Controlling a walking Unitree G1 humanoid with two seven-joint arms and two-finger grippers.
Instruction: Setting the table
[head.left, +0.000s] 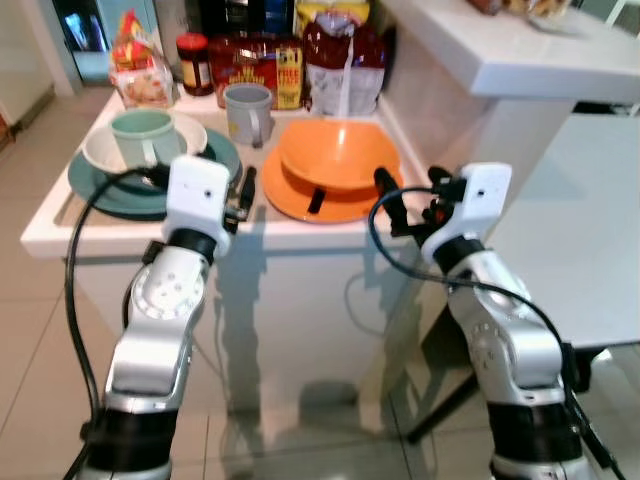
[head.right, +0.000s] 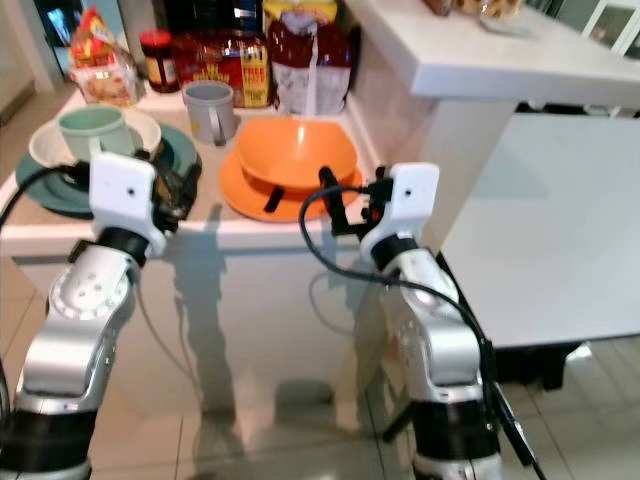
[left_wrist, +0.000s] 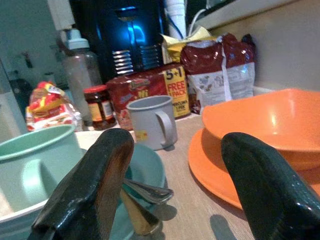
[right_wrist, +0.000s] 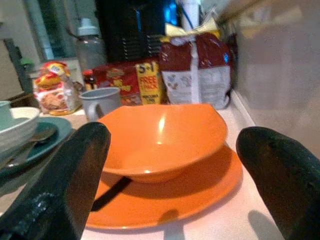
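Open right hand (right_wrist: 170, 165), glossy orange bowl (right_wrist: 162, 135)

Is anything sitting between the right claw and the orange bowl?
Nothing visible. The right claw is open and faces the orange bowl directly, with just the orange plate and a black-handled utensil under the bowl.

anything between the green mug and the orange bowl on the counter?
Yes: the grey mug stands between the green mug and orange bowl, set further back. Left eye view shows it.
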